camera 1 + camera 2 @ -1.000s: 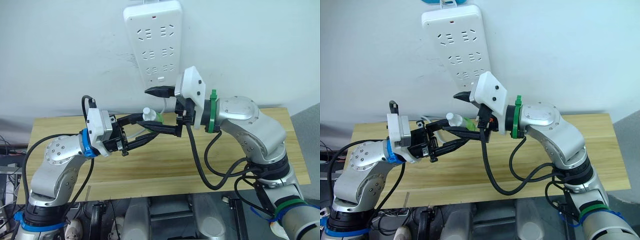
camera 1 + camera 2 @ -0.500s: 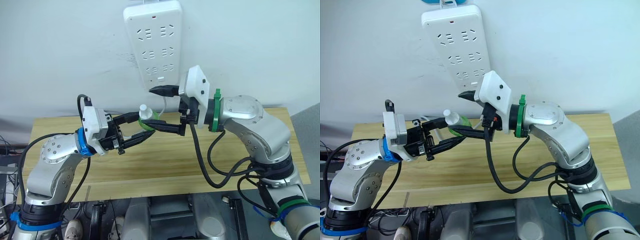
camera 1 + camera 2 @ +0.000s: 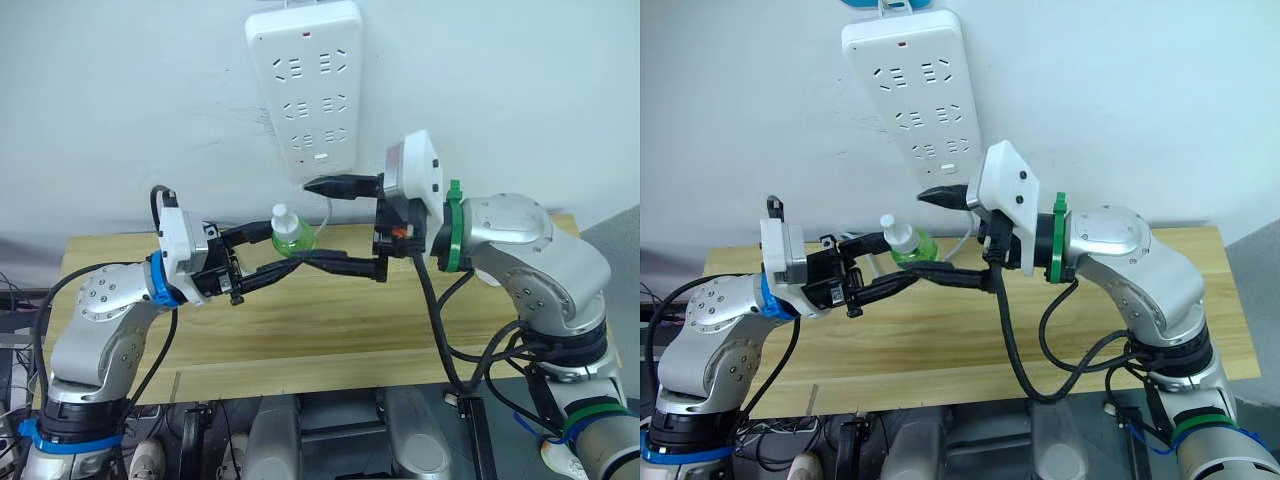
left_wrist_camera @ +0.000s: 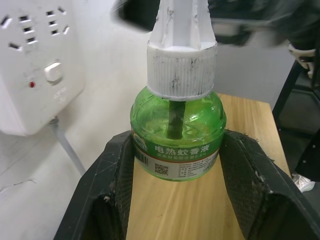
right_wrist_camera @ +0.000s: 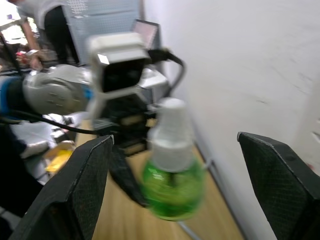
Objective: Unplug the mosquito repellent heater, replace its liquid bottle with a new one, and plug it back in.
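Your left gripper (image 4: 175, 150) pinches the new one (image 3: 290, 232), the white-capped green bottle, by its belly, held upright in the air above the table (image 3: 330, 320) and below the power strip (image 3: 310, 85), roughly at its 6 o'clock. Your right gripper (image 5: 175, 165) is spread wide, fingers either side of the bottle and not touching it.

Risks as I judge them: the cap is on, so uncapping needs a twist; a smooth round belly can spin or slip out between the left pads (image 4: 120, 165). If the right fingers close off-centre on the cap, they may lever the bottle loose and drop it on the table.
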Action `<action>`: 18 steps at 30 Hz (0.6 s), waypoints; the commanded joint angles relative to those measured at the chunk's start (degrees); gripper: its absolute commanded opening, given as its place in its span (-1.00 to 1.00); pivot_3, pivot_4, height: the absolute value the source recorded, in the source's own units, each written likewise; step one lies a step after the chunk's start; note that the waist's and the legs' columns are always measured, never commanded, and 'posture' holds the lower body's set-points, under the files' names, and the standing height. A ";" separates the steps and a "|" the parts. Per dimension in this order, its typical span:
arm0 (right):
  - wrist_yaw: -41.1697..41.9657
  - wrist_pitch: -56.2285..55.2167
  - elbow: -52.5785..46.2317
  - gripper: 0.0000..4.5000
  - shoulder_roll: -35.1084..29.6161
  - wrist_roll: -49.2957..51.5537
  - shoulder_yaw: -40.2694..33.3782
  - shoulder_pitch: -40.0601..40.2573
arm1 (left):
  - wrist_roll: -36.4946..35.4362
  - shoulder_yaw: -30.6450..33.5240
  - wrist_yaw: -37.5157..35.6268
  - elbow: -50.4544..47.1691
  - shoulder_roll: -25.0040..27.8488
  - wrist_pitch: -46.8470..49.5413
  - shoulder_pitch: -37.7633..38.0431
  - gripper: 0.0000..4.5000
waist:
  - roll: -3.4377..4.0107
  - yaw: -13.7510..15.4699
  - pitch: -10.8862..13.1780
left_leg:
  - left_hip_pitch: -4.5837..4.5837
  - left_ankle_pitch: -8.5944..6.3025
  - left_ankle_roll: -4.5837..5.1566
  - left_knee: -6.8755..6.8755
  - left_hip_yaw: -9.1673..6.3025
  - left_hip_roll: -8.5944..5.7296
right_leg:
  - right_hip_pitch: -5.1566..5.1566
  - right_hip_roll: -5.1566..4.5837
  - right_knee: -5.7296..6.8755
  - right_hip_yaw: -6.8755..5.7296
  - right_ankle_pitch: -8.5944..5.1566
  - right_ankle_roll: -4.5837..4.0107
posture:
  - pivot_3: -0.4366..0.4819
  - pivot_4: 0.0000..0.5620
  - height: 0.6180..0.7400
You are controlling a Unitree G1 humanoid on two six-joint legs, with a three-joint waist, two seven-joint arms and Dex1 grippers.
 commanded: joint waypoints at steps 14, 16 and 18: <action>-0.35 -4.05 2.78 0.84 2.47 -4.08 3.65 -2.35 | 0.10 -2.14 -1.41 -1.69 -1.61 -1.38 -1.30 -0.03 | 0.00 -0.04 0.00 | 0.00 0.02 -0.03 0.00 -0.01 0.00 | 0.00 0.00 0.01 -0.01 0.00 0.00 | -0.45 0.52 0.84; -0.27 -4.30 3.07 0.84 2.81 -4.54 3.86 -2.41 | -0.03 -2.21 -1.44 -2.14 -1.60 -1.27 -1.07 -0.03 | 0.00 -0.03 0.00 | 0.00 0.01 -0.03 0.00 -0.01 0.00 | 0.00 0.00 0.00 -0.01 0.00 0.00 | -0.45 0.52 0.84; -0.18 -4.53 3.31 0.84 3.15 -4.99 4.06 -2.39 | -0.12 -2.36 -1.36 -2.66 -1.65 -1.14 -0.91 -0.03 | 0.00 -0.03 0.00 | 0.00 0.01 -0.03 0.00 -0.01 0.00 | 0.00 0.00 0.01 -0.01 0.00 0.00 | -0.44 0.52 0.84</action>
